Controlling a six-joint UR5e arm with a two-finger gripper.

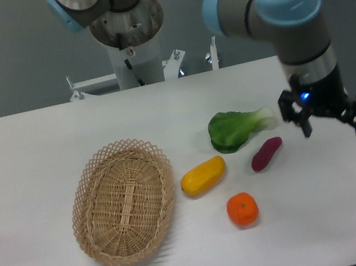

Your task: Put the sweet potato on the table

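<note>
The sweet potato point(266, 154), a small dark reddish-purple tuber, lies on the white table point(30, 151), right of centre, just below and to the right of a green leafy vegetable. My gripper point(333, 130) hangs to the right of the sweet potato, near the table's right edge. Its fingers point(305, 126) are spread wide apart and hold nothing. The gripper is apart from the sweet potato.
A green bok choy point(237, 128) lies just left of the sweet potato. A yellow oblong fruit point(203, 176) and a round orange point(243, 209) lie in front. An oval wicker basket point(124, 201) stands to the left. The robot base point(129, 38) is at the back.
</note>
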